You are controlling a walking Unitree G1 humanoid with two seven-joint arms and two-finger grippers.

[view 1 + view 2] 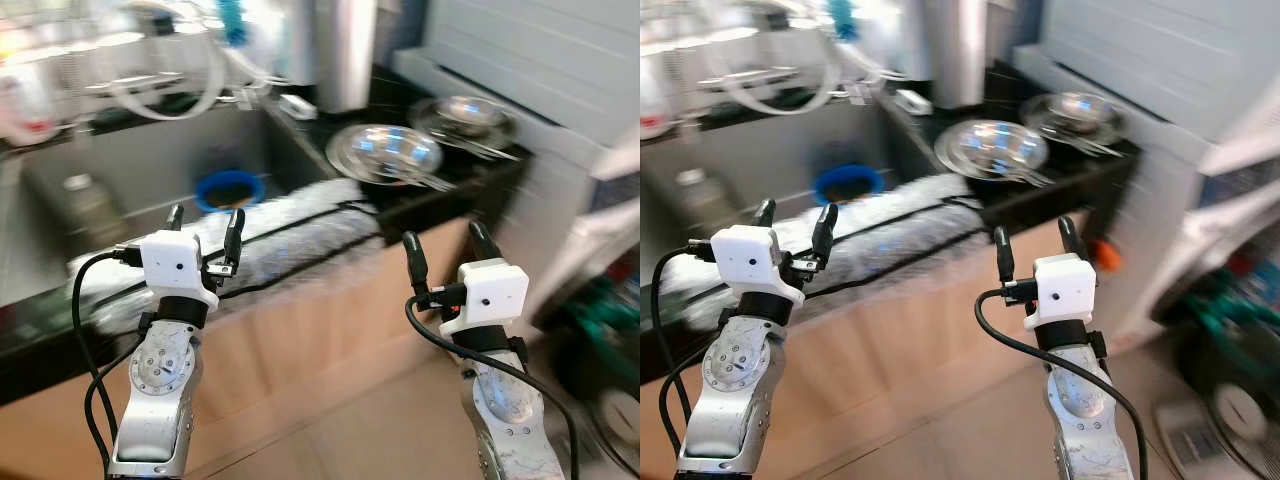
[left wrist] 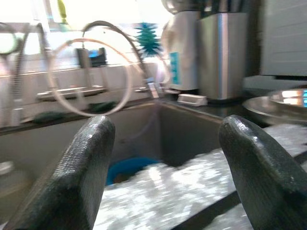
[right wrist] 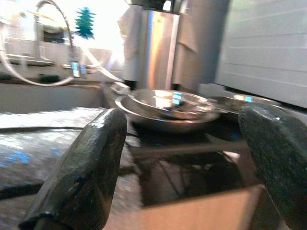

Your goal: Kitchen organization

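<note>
Both arms are raised in front of a dark kitchen counter with a steel sink (image 1: 130,165). My left gripper (image 1: 205,225) is open and empty, held just before the counter's front edge, facing the sink. A blue bowl (image 1: 229,188) lies in the sink basin, and it shows as a blue bowl (image 2: 128,168) between the left fingers. My right gripper (image 1: 444,250) is open and empty, in front of the counter edge, facing stacked steel plates (image 1: 388,152). Those steel plates (image 3: 165,108) sit on the counter right of the sink. The pictures are blurred.
A silvery foil-like strip (image 1: 280,235) covers the counter's front edge. More steel dishes (image 1: 468,118) lie further right. A steel canister (image 1: 345,50) stands behind them. A faucet with hose (image 2: 103,62) rises behind the sink. Wooden cabinet front (image 1: 320,340) is below; clutter sits on the floor at right.
</note>
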